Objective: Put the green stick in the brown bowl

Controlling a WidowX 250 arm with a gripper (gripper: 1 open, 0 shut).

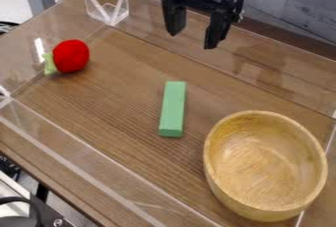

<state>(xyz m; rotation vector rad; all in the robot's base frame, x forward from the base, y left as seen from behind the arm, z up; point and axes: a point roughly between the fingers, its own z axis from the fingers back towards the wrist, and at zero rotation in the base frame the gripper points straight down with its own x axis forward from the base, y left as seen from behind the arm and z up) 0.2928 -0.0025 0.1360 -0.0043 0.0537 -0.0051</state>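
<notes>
Past the matte red ball (71,56), my black metal pincer (195,40) hangs released; I should centre over the flat green rectangular stick (172,109) (mid-table, just left of the big round light-brown wooden bowl (265,166)), then pinch across its narrow width.

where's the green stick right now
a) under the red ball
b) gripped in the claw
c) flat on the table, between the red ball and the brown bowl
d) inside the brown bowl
c, the green stick lies on the bare wood, with the red ball off to one side and the brown bowl to the other
</notes>
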